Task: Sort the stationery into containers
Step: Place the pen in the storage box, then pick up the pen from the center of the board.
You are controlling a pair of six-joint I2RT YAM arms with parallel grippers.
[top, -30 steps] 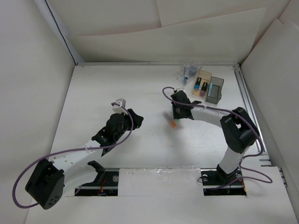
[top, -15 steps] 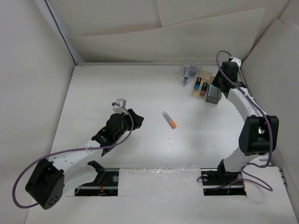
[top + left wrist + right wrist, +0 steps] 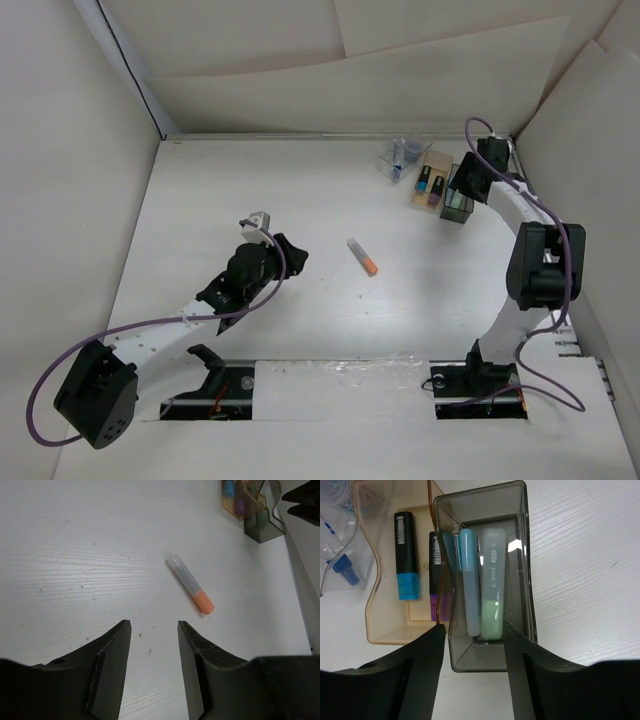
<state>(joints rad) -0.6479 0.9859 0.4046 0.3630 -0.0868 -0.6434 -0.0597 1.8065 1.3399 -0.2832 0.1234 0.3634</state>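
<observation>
An orange-tipped short stick (image 3: 363, 257) lies on the table mid-field; it also shows in the left wrist view (image 3: 190, 583). My left gripper (image 3: 154, 625) is open and empty, hovering short of it (image 3: 290, 250). My right gripper (image 3: 474, 627) is open and empty above the near end of the dark grey box (image 3: 527, 580), which holds a pale-blue stick (image 3: 469, 580) and a green-and-white stick (image 3: 491, 585). The tan plastic box (image 3: 385, 625) holds the black marker with teal band (image 3: 405, 555) and the purple-tipped marker (image 3: 436, 570). The clear cup (image 3: 340, 520) holds the blue-white pen (image 3: 342, 562).
The three containers stand together at the back right: cup (image 3: 403, 157), tan plastic box (image 3: 432, 178), grey box (image 3: 457, 207), with my right gripper (image 3: 462, 182) over them. White walls enclose the table on the left, back and right.
My right arm swung from beside the orange stick at mid-table to the grey box at the back right. The orange stick stayed. The left arm has not moved.
</observation>
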